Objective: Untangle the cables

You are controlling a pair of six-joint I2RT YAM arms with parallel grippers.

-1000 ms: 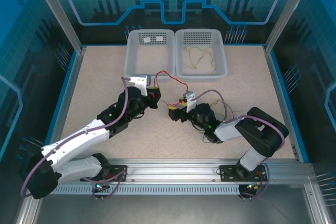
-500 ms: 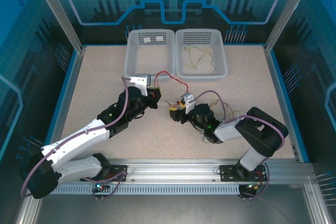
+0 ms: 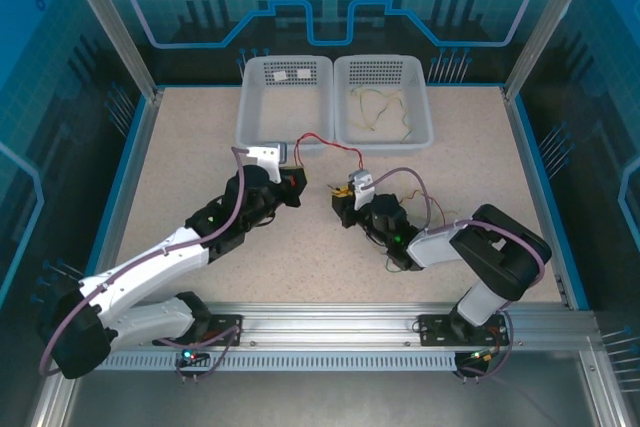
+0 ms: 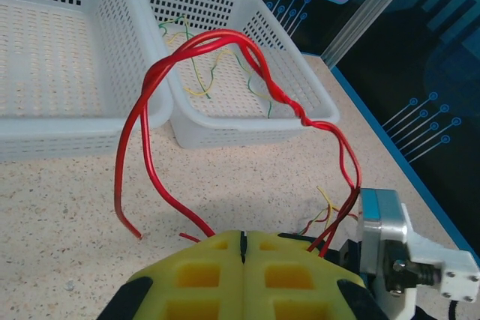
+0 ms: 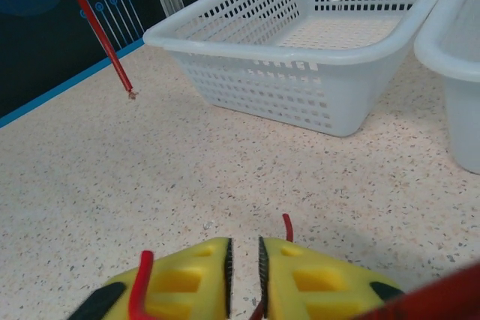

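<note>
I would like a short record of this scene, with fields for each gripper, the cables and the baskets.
left gripper: shut on the red cables
right gripper: closing on the red cables, a thin gap between its pads
red cables: twisted together, arching in the air between the two grippers
yellow and green cables: lying loose inside the right basket
left basket: no cables seen inside
</note>
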